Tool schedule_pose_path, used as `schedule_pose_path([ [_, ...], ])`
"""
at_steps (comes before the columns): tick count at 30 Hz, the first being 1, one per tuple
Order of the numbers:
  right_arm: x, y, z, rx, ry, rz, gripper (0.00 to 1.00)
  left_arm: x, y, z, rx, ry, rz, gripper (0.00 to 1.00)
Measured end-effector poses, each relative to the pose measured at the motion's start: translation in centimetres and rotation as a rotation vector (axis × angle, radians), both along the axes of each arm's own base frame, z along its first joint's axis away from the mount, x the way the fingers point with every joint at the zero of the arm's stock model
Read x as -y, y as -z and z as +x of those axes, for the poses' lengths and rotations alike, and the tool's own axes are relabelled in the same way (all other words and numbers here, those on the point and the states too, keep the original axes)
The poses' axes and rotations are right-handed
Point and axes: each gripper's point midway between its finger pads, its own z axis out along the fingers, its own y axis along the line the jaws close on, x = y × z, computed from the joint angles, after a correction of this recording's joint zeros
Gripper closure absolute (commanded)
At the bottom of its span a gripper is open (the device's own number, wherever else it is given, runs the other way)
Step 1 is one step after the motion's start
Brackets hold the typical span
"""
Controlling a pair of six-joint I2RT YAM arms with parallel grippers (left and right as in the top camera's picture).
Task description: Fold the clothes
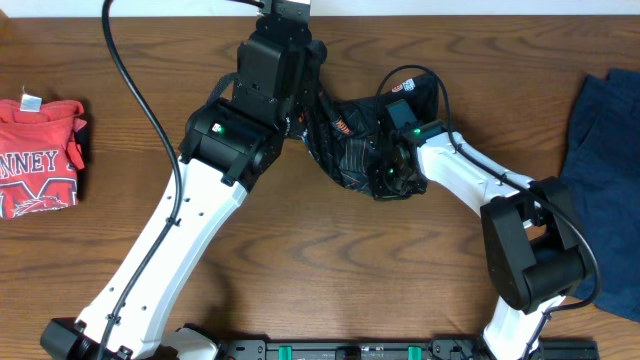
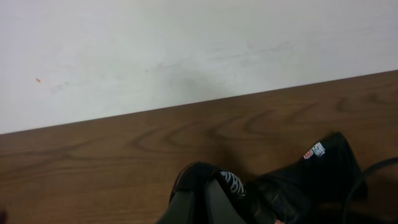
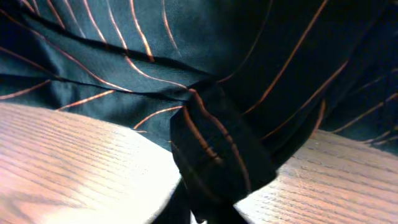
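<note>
Black jersey bunched close against right hand — its grip hidden, cannot tell. Far-left end looks clenched in left hand. Cloth runs far-left to near-right between both hands, middle of surface — neither hand nearer.

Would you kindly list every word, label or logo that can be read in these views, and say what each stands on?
"NNEY": pale letters on the red T-shirt, cut off by the picture's left edge.
Large letter below it, perhaps "M": partly hidden, uncertain.
Neck tag on that shirt: too small to read.
Orange logo on the black jersey: too small to read.
White-and-red logo on the jersey: blurred, unreadable.
</note>
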Motion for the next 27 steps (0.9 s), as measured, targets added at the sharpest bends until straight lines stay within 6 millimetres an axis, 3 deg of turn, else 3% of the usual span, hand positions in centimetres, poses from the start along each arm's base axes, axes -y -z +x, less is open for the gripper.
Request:
schedule_pose_path([
  [9, 1.6, 0.3, 0.0, 0.009, 0.01, -0.088, 0.99, 0.0, 0.0, 0.0, 0.0, 0.0, 0.0, 0.94],
  [13, 3.2, -0.9, 0.6, 0.016, 0.039, -0.136, 0.99, 0.0, 0.0, 0.0, 0.001, 0.0, 0.0, 0.94],
  [17, 5.2, -5.8, 3.7, 0.128, 0.119, -0.115, 0.99, 0.0, -0.1, 0.0, 0.003, 0.0, -0.001, 0.94],
  [21, 8.0, -13.9, 6.9, 0.315, 0.205, -0.073, 0.99, -0.1, -0.6, -0.2, 0.015, 0.0, -0.008, 0.94],
  [24, 9.9, -18.1, 7.6, 0.394, 0.237, -0.069, 0.99, -0.4, -1.7, -0.6, 0.038, 0.0, -0.021, 0.94],
  [27, 11.5, -21.0, 7.8, 0.438, 0.261, -0.086, 0.99, -0.7, -3.1, -1.3, 0.072, 0.0, -0.04, 0.94],
])
